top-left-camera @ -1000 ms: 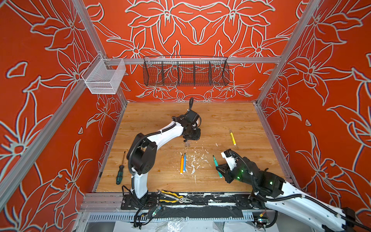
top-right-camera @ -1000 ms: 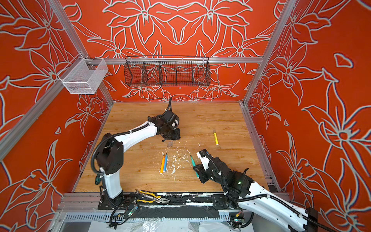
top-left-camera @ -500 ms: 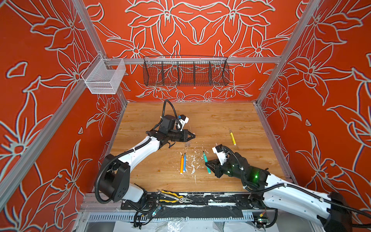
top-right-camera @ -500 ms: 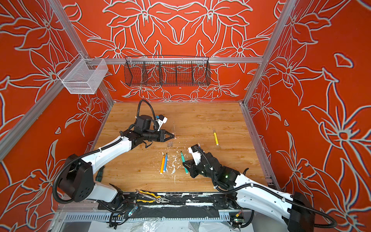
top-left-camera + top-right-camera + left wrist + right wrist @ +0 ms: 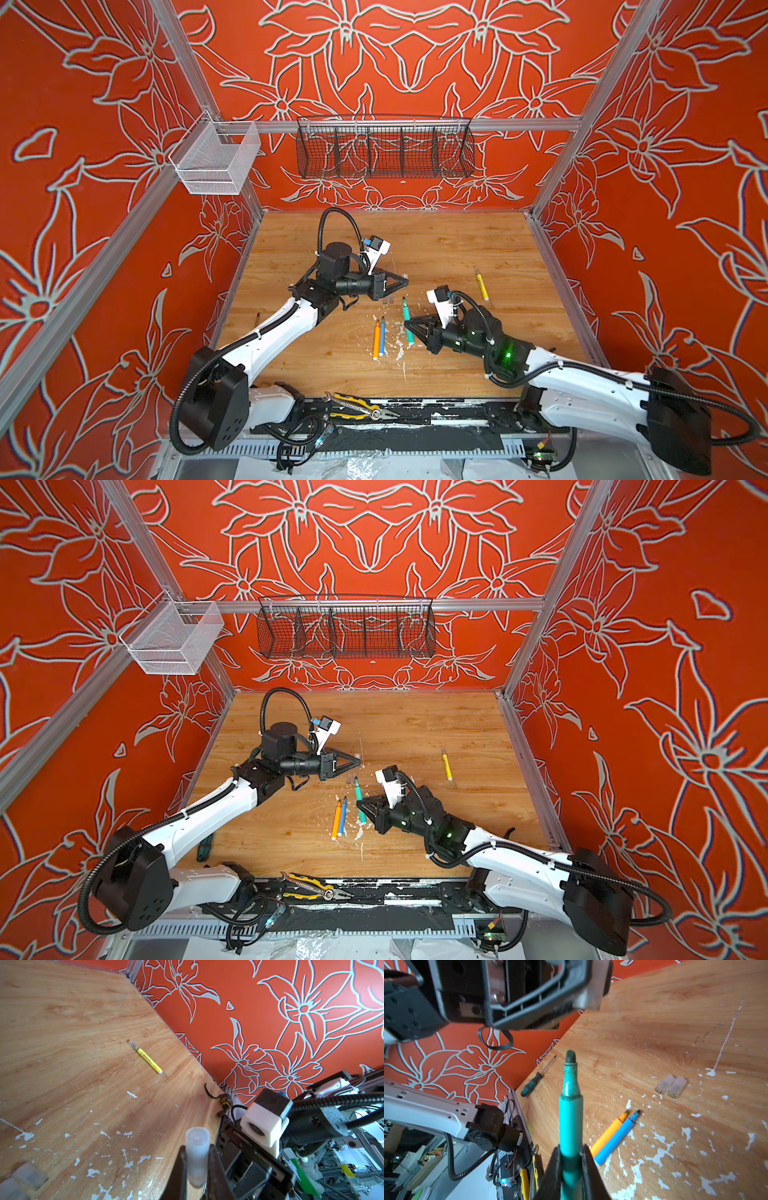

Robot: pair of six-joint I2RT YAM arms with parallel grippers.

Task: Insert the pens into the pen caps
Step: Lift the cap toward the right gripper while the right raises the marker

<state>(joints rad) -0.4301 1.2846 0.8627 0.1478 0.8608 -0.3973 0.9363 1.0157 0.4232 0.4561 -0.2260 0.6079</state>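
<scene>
My left gripper (image 5: 404, 281) (image 5: 356, 763) (image 5: 196, 1160) is shut on a clear pen cap (image 5: 196, 1153), held above the wooden floor near the middle. My right gripper (image 5: 409, 325) (image 5: 360, 806) (image 5: 571, 1159) is shut on the green pen (image 5: 405, 309) (image 5: 358, 791) (image 5: 571, 1109), whose dark tip points toward the left gripper, a short gap away. The orange pen (image 5: 376, 341) (image 5: 609, 1133) and blue pen (image 5: 382, 336) (image 5: 616, 1136) lie side by side on the floor. A yellow pen (image 5: 482, 286) (image 5: 148, 1059) lies at the right, a clear cap on its end. Two loose caps (image 5: 670, 1085) lie together.
A green-handled screwdriver (image 5: 205, 848) (image 5: 532, 1084) lies by the left wall. Yellow-and-black pliers (image 5: 361, 409) rest on the front rail. A white mesh basket (image 5: 216, 162) and a black wire basket (image 5: 384, 151) hang on the walls. White flecks (image 5: 400, 353) litter the floor.
The left gripper has risen off the floor with the cap and swung to point right. The right gripper has carried the green pen left toward the middle.
</scene>
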